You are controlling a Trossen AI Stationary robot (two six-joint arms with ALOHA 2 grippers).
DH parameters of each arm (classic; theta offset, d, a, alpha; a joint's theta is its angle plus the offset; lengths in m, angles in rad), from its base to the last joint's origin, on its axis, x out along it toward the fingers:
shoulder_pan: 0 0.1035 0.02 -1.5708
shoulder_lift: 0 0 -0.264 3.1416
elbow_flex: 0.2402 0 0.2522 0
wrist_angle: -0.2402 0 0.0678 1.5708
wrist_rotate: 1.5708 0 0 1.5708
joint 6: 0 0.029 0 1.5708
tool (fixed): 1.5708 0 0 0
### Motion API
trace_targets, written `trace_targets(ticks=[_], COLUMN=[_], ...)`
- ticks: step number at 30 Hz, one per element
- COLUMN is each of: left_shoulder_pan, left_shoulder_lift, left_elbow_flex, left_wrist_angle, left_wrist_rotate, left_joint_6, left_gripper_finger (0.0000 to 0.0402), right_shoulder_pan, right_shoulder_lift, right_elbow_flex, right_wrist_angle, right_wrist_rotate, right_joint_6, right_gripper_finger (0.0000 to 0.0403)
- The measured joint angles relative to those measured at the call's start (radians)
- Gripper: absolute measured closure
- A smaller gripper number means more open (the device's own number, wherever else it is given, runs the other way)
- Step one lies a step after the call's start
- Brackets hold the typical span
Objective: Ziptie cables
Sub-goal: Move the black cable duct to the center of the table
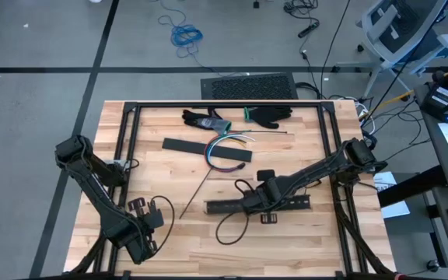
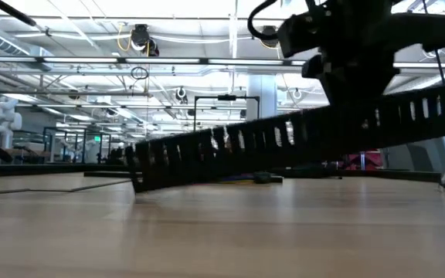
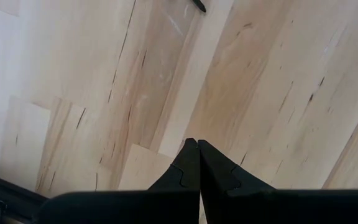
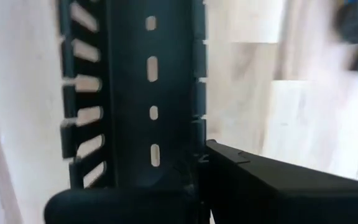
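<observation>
Cables (image 1: 225, 145): thin coloured wires in a loose arc, mid-tabletop (image 1: 169, 225), across the right end of a flat black strip and near the gloves (image 1: 239, 117).
Handling (judged): light, limp, apt to splay; best gathered and pinched mid-bundle, where the strands run together.
Right pincer (image 1: 264, 204): closed on a side wall of the slotted duct (image 1: 243, 205), one end tilted up in the low view; well apart from the cables.
Left pincer (image 3: 197, 149): shut, empty, over bare wood at the near left.
Risk: wires slipping singly from a narrow grip.
</observation>
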Motion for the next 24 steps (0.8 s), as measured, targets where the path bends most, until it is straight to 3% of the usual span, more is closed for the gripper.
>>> trace_targets(ticks=[9,16,24], left_shoulder_pan=[-0.001,-0.002,-0.01], left_shoulder_lift=[0.0,-0.007,-0.007], left_elbow_flex=[0.004,0.007,0.007], left_wrist_angle=[-0.001,-0.021,-0.039], left_wrist_rotate=[0.003,0.003,0.003], left_joint_6=[0.001,0.002,0.002], left_gripper_finger=[0.0401,0.0402,0.0401], right_shoulder_pan=[-0.044,-0.085,-0.138], right_shoulder_lift=[0.091,0.214,0.242], right_elbow_flex=[-0.021,-0.014,0.022], right_wrist_angle=[0.266,0.377,0.528], right_wrist_rotate=[-0.077,-0.041,-0.038], right_joint_6=[0.017,-0.029,-0.091], right_gripper_finger=[0.0403,0.0403,0.0403])
